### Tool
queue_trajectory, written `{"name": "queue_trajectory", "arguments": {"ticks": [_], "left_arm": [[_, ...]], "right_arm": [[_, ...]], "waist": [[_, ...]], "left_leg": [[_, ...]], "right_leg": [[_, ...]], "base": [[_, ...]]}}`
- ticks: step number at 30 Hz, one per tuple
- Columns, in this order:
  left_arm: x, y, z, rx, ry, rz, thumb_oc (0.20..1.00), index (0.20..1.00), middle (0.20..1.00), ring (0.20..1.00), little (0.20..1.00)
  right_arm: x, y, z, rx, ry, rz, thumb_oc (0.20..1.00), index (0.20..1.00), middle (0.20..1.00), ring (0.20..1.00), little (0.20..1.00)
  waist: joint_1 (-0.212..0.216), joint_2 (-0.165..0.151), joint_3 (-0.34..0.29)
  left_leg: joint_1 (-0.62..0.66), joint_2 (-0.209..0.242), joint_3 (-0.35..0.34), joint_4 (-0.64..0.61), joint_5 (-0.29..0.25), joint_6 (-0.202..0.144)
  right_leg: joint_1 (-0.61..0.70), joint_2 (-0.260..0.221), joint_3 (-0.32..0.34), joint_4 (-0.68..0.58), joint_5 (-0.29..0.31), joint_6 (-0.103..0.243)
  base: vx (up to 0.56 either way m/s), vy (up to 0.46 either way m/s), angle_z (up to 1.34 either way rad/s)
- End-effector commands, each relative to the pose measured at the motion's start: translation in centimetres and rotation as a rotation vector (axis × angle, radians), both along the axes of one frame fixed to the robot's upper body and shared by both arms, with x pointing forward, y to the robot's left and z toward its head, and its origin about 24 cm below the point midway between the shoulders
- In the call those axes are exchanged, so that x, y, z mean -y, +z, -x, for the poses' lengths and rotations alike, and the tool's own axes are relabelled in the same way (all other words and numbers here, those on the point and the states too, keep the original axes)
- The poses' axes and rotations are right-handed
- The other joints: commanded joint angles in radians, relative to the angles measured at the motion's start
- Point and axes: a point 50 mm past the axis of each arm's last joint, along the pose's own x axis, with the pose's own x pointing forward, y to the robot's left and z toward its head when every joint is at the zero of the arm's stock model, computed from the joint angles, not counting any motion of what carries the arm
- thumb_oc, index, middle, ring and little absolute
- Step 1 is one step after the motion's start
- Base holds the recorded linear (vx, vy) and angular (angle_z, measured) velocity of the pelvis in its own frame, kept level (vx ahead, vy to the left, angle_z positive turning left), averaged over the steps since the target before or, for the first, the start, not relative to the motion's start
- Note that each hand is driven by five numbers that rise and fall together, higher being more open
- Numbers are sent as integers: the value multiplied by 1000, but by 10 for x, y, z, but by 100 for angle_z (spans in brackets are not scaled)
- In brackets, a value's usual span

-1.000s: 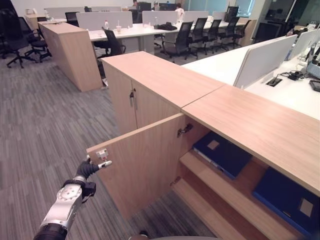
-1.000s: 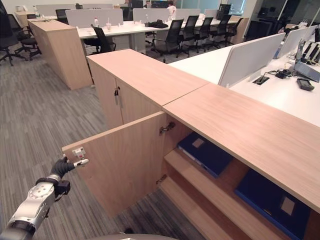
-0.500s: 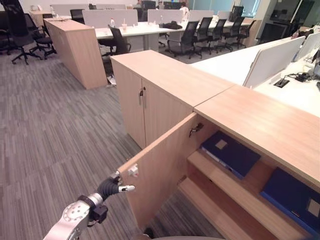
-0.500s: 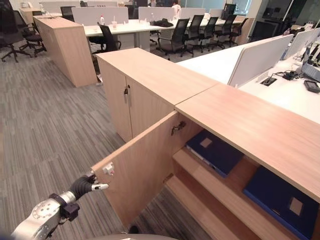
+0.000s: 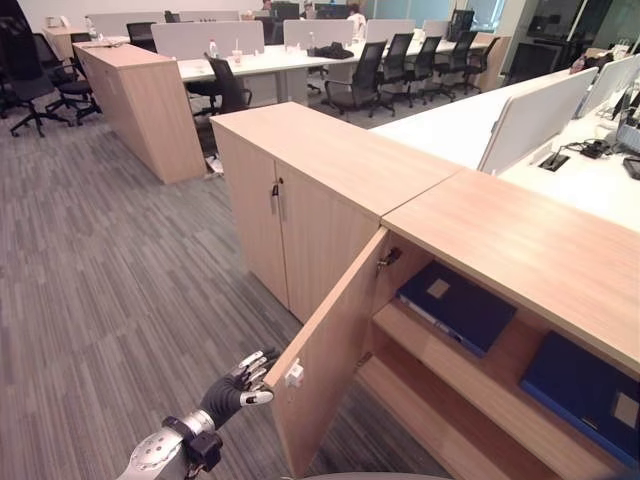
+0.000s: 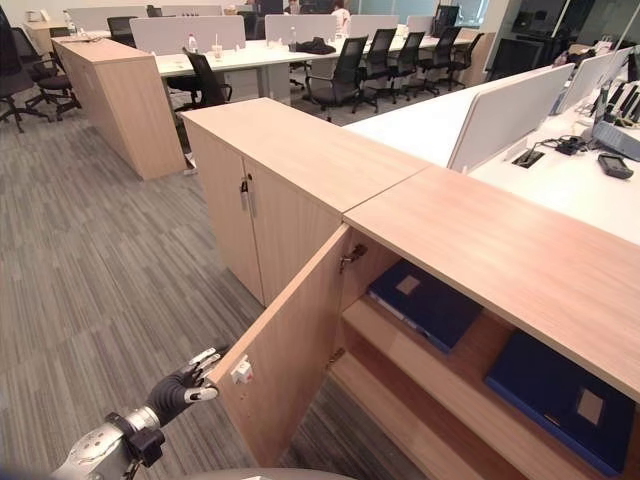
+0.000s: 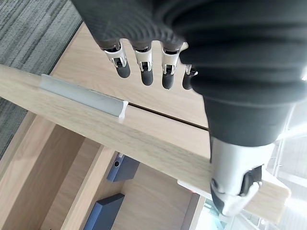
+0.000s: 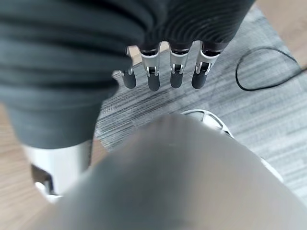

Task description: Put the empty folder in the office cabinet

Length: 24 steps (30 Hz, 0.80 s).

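Looking at where things stood, the left hand [image 5: 238, 385] was by the outer face of the cabinet door [image 5: 330, 365], fingers straight and spread, holding nothing. That door stood about halfway open, with its silver handle [image 7: 81, 95] near the hand in the left wrist view. Two dark blue folders sat on the upper shelf [image 5: 480, 385] inside the office cabinet [image 5: 520, 250]: one folder [image 5: 455, 303] near the hinge side, another folder [image 5: 585, 390] further along. So the task's thing looked to be already in there, though I couldn't tell which one it was, or if it was empty.

What could go wrong: if the push went off-angle, the flat fingers could slide off the door edge or catch on the handle. A hard shove might bounce the door back open.

Right hand [image 8: 163, 76] showed fingers hanging straight and loose, gripping nothing. The far folder was cut off at the picture's edge, and the lower shelf was mostly in view beside the door.
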Motion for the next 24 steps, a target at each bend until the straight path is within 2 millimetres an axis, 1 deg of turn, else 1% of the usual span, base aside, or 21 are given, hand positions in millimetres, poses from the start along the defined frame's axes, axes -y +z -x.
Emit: {"name": "queue_trajectory", "arguments": {"ticks": [1,2,3,4,7,9,11,12,14,15,16,17,18,19,20,21,23,24], "left_arm": [[30,31,-29,185,-62,102,1000,1000,1000,1000,1000],[35,30,-28,176,-84,116,1000,1000,1000,1000,1000],[35,30,-28,176,-85,116,1000,1000,1000,1000,1000],[40,28,-27,165,-112,129,1000,1000,1000,1000,1000],[46,25,-25,146,-140,147,1000,1000,1000,1000,1000],[53,24,-24,134,-181,164,1000,1000,1000,1000,1000],[53,24,-24,134,-182,165,1000,1000,1000,1000,1000],[59,24,-22,128,-218,177,1000,1000,1000,1000,1000],[60,23,-22,128,-220,179,1000,1000,1000,1000,1000],[76,28,-23,149,-342,181,1000,1000,1000,1000,1000],[83,30,-23,156,-396,184,1000,1000,1000,1000,1000],[96,34,-23,171,-487,195,1000,1000,1000,1000,1000],[97,34,-24,172,-490,196,1000,1000,1000,1000,1000],[110,40,-25,194,-575,211,1000,1000,1000,1000,1000],[111,40,-25,195,-577,212,1000,1000,1000,1000,1000],[115,43,-27,210,-609,210,1000,1000,1000,1000,1000],[120,55,-35,270,-642,202,1000,1000,1000,1000,1000],[122,60,-38,296,-652,200,1000,1000,1000,1000,1000]], "right_arm": [[-2,-1,7,-48,-35,2,1000,1000,1000,1000,1000],[4,0,9,-57,-50,20,1000,1000,1000,1000,1000],[5,0,9,-57,-51,21,1000,1000,1000,1000,1000],[9,1,10,-63,-61,37,1000,1000,1000,1000,1000],[15,3,13,-71,-76,51,1000,1000,1000,1000,1000],[24,5,19,-97,-84,78,1000,1000,1000,1000,1000],[24,5,19,-97,-84,79,1000,1000,1000,1000,1000],[31,7,24,-118,-84,98,1000,1000,1000,1000,1000],[32,7,24,-118,-85,99,1000,1000,1000,1000,1000],[42,10,35,-164,-67,126,1000,1000,1000,1000,1000],[44,11,37,-180,-52,132,1000,1000,1000,1000,1000],[48,13,36,-188,-30,144,1000,1000,1000,1000,1000],[49,13,35,-187,-32,144,1000,1000,1000,1000,1000],[51,14,33,-192,0,153,1000,1000,1000,1000,1000],[52,14,33,-192,-1,154,1000,1000,1000,1000,1000],[53,14,31,-192,14,156,1000,1000,1000,1000,1000],[51,13,31,-201,67,145,1000,1000,1000,1000,1000],[57,16,32,-223,110,155,1000,1000,1000,1000,1000]], "waist": [[-41,11,-16],[-47,16,-20],[-46,17,-20],[-54,21,-24],[-66,31,-26],[-86,44,-29],[-85,45,-29],[-97,52,-28],[-95,54,-28],[-117,67,-23],[-131,71,-21],[-146,75,-16],[-143,76,-15],[-159,77,-14],[-156,77,-13],[-164,78,-8],[-188,85,12],[-213,94,25]], "left_leg": [[-94,7,35,-12,93,-3],[-89,1,41,-20,89,1],[-88,1,42,-21,90,1],[-81,-4,47,-28,85,5],[-65,-14,59,-39,75,12],[-51,-24,68,-49,66,18],[-50,-25,69,-51,66,19],[-42,-32,72,-60,62,21],[-41,-33,72,-62,62,22],[-28,-43,77,-80,57,25],[-24,-46,81,-85,56,26],[-17,-51,91,-99,55,26],[-15,-52,92,-101,56,26],[-8,-52,103,-114,55,26],[-7,-53,104,-116,56,26],[-4,-50,109,-119,57,24],[6,-31,146,-125,54,24],[28,-5,211,-125,36,36]], "right_leg": [[44,77,-66,-42,-1,-45],[42,71,-64,-43,6,-40],[42,70,-64,-43,6,-39],[39,63,-65,-41,12,-33],[33,48,-63,-38,24,-21],[24,32,-60,-34,38,-9],[24,31,-59,-33,38,-8],[16,20,-59,-31,49,0],[16,19,-59,-30,49,1],[5,2,-55,-28,66,15],[-1,-5,-52,-26,73,19],[-9,-15,-48,-26,86,29],[-10,-16,-46,-25,87,30],[-18,-27,-45,-28,100,40],[-18,-28,-44,-28,101,41],[-28,-35,-41,-22,108,46],[-51,-58,-52,20,114,47],[-59,-111,-84,69,114,39]], "base": [[-33,119,1],[-24,92,-3],[-30,120,-6],[-20,91,-7],[-22,104,-6],[-30,120,-20],[-20,78,-15],[-24,82,-11],[-30,95,-17],[-53,138,-10],[-84,183,-1],[-48,83,-2],[-59,74,-14],[-27,33,-22],[-45,26,-30],[-51,10,-27],[-130,37,-48],[-135,51,-65]]}}
